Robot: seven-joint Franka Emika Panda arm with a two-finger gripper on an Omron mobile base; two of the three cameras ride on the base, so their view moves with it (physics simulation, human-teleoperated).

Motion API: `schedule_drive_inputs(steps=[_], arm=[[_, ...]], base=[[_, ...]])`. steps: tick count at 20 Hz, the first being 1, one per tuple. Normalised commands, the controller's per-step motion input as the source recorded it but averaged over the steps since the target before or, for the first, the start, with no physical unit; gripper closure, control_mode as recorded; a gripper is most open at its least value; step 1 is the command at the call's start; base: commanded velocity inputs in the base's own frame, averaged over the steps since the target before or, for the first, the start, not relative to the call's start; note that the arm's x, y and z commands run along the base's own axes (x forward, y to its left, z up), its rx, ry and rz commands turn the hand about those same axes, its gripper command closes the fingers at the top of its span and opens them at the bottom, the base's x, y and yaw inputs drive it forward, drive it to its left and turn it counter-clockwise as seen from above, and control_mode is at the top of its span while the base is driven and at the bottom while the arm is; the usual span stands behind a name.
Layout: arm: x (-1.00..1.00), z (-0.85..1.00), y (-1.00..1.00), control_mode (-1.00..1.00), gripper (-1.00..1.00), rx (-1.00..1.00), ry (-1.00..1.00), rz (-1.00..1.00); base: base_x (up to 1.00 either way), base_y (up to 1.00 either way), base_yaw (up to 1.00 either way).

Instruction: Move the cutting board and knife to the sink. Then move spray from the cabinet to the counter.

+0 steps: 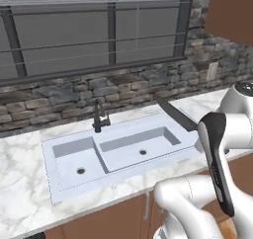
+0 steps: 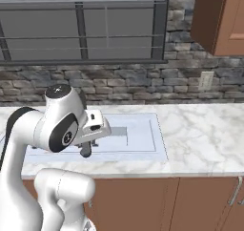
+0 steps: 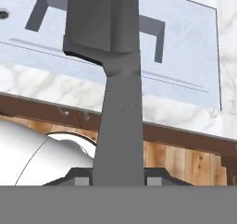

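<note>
Holding the knife (image 3: 118, 102) over the front edge of the sink (image 1: 118, 151).
Our fingers (image 3: 82, 181) are clamped on the knife's handle, one on each side; its dark blade (image 1: 175, 114) reaches ahead of them over the right basin, while the marble worktop (image 2: 200, 134) lies below and beside them.

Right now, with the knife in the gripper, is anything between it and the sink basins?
Nothing visible does. The gripper is shut on the knife, whose blade points over the sink at its right end. Both basins look empty, and the faucet stands behind them, off the path.
</note>
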Motion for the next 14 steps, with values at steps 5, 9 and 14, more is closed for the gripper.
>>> schedule_drive_inputs(steps=[5, 9, 14], arm=[[0.0, 0.0, 0.0, 1.0, 1.0, 0.0, 0.0, 0.0], [0.0, 0.0, 0.0, 1.0, 1.0, 0.0, 0.0, 0.0], [0.0, 0.0, 0.0, 1.0, 1.0, 0.0, 0.0, 0.0]], base=[[0.88, 0.71, -0.18], [1.0, 0.08, 0.18], [0.94, -0.02, 0.42]])
